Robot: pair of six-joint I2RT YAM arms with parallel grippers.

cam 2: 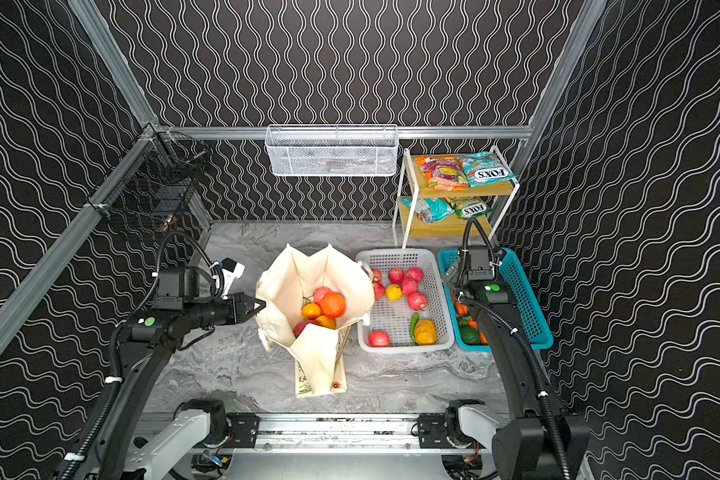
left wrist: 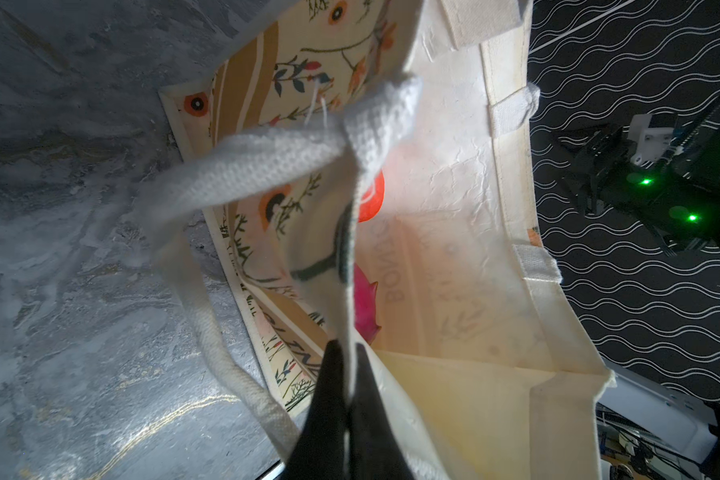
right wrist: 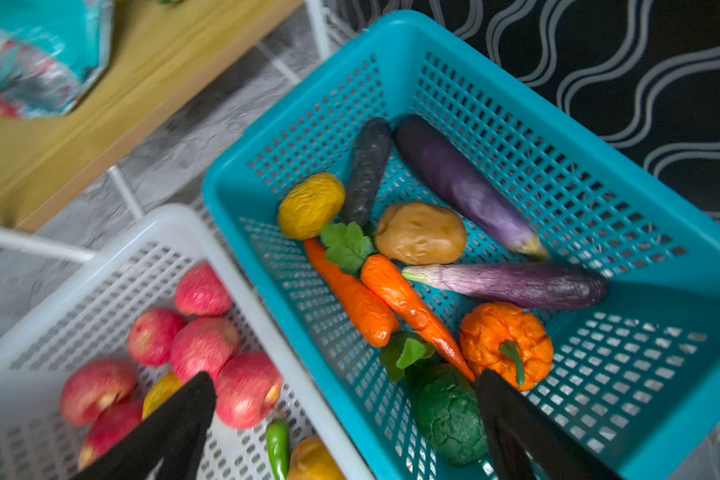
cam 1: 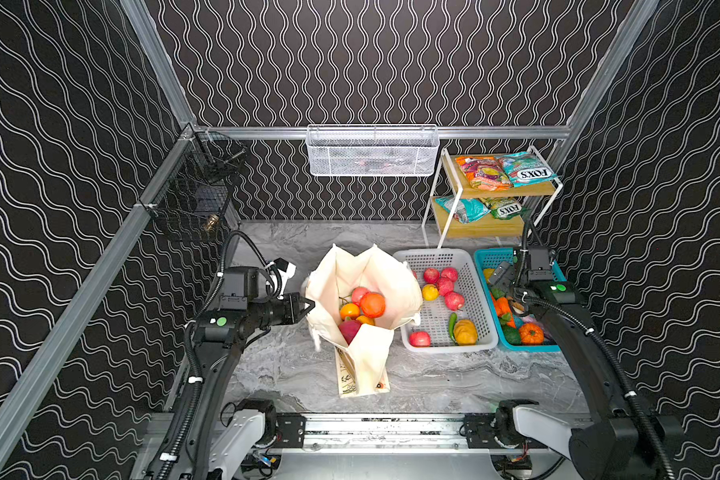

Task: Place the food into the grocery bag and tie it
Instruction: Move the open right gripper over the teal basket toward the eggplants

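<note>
The cream flower-print grocery bag (cam 1: 366,270) (cam 2: 314,270) stands open mid-table. Inside lie an orange (cam 1: 372,304), smaller orange and yellow fruits and a pink dragon fruit (cam 1: 349,330) (left wrist: 364,307). My left gripper (cam 1: 310,306) (cam 2: 260,306) (left wrist: 348,374) is shut on the bag's left rim, pinching the thin fabric edge. A cream handle (left wrist: 267,166) loops in front of the left wrist camera. My right gripper (cam 1: 503,277) (right wrist: 346,382) hangs open over the teal basket, holding nothing. FOX'S snack packets (cam 1: 524,168) lie on the shelf.
A white basket (cam 1: 437,254) (right wrist: 242,266) right of the bag holds red apples, a lemon, a green chilli and a yellow fruit. The teal basket (cam 1: 485,257) (right wrist: 391,37) holds carrots, aubergines, a potato and a small pumpkin. A two-tier shelf (cam 1: 512,191) stands behind; wire baskets hang on the walls.
</note>
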